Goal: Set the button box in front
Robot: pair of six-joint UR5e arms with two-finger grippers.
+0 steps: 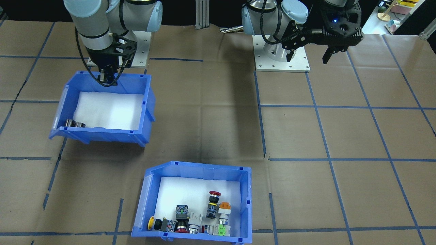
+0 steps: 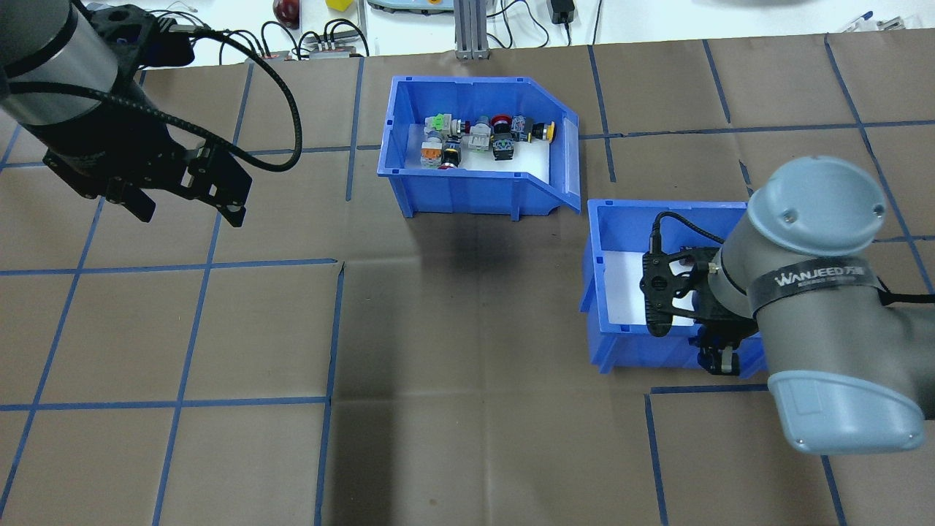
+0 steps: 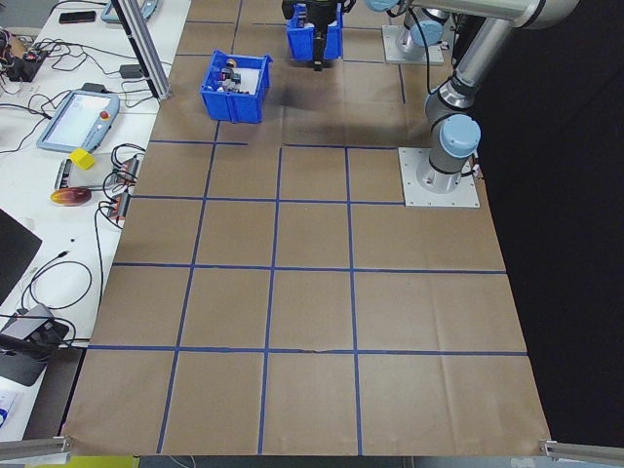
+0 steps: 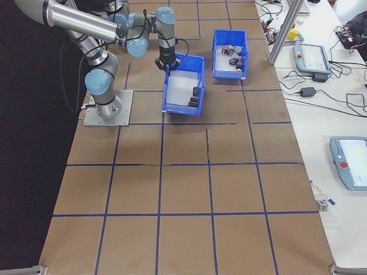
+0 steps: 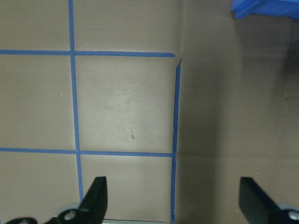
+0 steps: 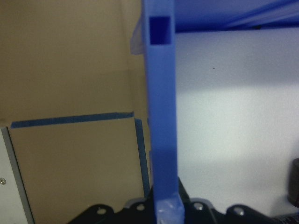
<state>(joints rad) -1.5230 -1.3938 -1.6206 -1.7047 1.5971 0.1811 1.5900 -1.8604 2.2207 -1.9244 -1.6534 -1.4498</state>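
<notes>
- Fingers of the right gripper [image 1: 108, 77] are pinching the robot-side wall of the other blue bin [image 1: 102, 132], the one holding dark cylinders [image 1: 75, 124].
- Left gripper [image 2: 186, 208] is hanging wide open and empty over bare brown paper [image 2: 256, 329].
- Button box [image 2: 467, 193] is sitting at the far side, apart from both grippers.

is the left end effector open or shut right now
Open. The left end effector shows its two fingers spread wide apart over bare brown table paper, with nothing between them.
</notes>
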